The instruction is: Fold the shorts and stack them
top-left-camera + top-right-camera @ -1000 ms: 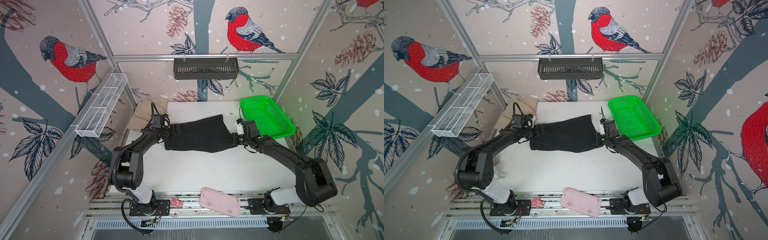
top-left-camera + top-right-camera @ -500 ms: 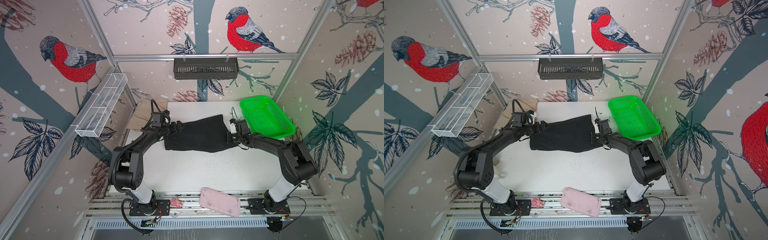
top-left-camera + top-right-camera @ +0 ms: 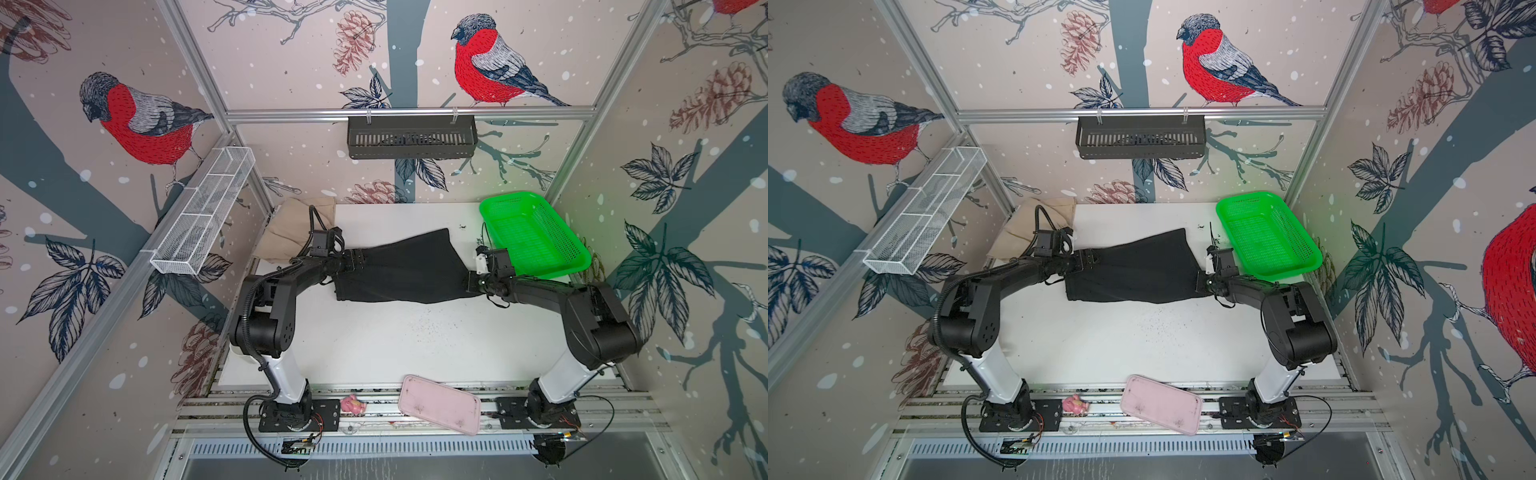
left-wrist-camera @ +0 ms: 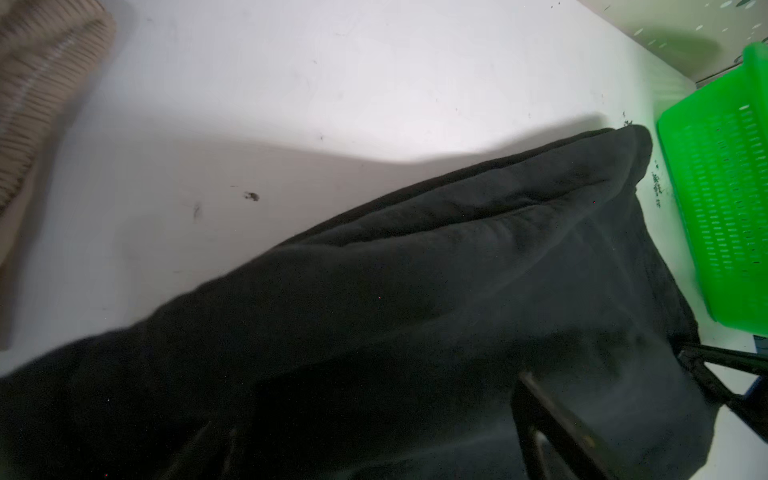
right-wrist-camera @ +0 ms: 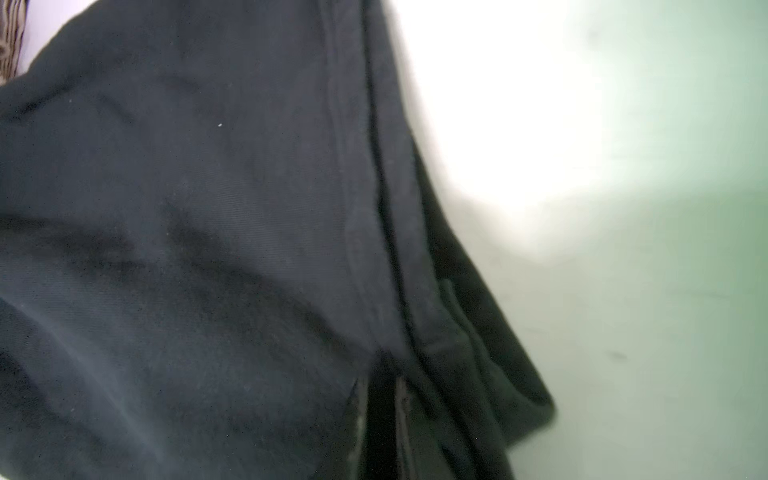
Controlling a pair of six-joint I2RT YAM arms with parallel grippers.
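Observation:
The black shorts (image 3: 401,270) lie stretched across the middle of the white table (image 3: 395,340) in both top views. My left gripper (image 3: 357,262) rests on their left end. In the left wrist view it (image 4: 374,432) stands open, its fingers (image 4: 540,415) wide apart with black cloth lying between them. My right gripper (image 3: 469,286) is at the shorts' right edge. In the right wrist view it (image 5: 380,382) is shut on a fold of the black shorts (image 5: 187,208). The beige shorts (image 3: 291,232) lie bunched in the back left corner, partly hidden behind the left arm.
A green mesh basket (image 3: 536,237) stands at the back right, close behind the right wrist. A pink tray (image 3: 440,405) and a small pink toy (image 3: 353,405) lie on the front rail. A white wire basket (image 3: 203,216) and a black rack (image 3: 411,137) hang on the walls.
My right gripper has stayed at the right edge of the black shorts and closed on the cloth. The left gripper has barely moved and stayed open.

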